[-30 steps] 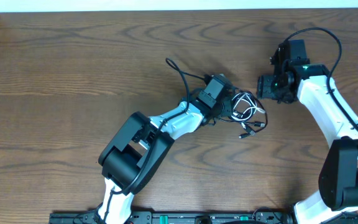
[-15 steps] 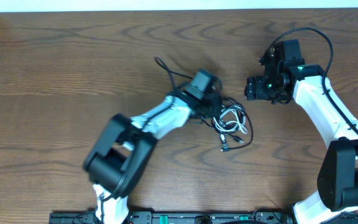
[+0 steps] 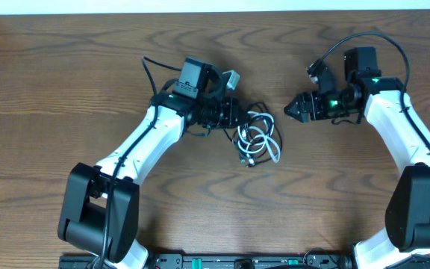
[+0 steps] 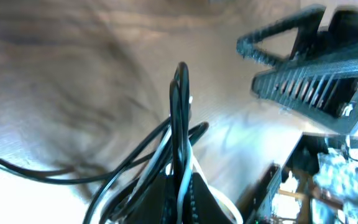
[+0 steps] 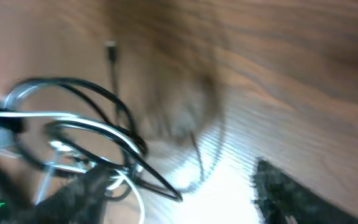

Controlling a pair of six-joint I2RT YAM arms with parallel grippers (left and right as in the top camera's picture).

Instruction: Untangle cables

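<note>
table (image 3: 66, 82): a brown wood-grain top, above which both arms and the cables are seen from overhead.
left arm (image 3: 144, 142): white and black, stretched from the lower left towards the middle of the table, with its wrist turned to the tangle.
right arm (image 3: 402, 131): white and black, bent in from the right edge, with its wrist pointed left at the tangle.
cables (image 3: 258, 138): a black and a white cord are wound together in loose loops near the middle of the table, held at the left edge by the left gripper and set apart from the right gripper.
black cable (image 4: 180, 93): in the left wrist view a narrow upright loop is seen rising from the closed jaws, and other strands are spread out to the left.
white cable (image 3: 275, 147): curled on the right side of the tangle and crossed by black loops.
left gripper (image 3: 230, 114): pressed together on the cables; black and white strands are pinched between its fingers (image 4: 160, 199).
right gripper (image 3: 291, 112): its jaws are spread, with bare wood seen between them in the blurred wrist view; nothing is gripped, and whether one finger touches the loops cannot be told.
plug (image 5: 110, 46): a small end piece on a thin strand, hanging above the wood beyond the loops.
</note>
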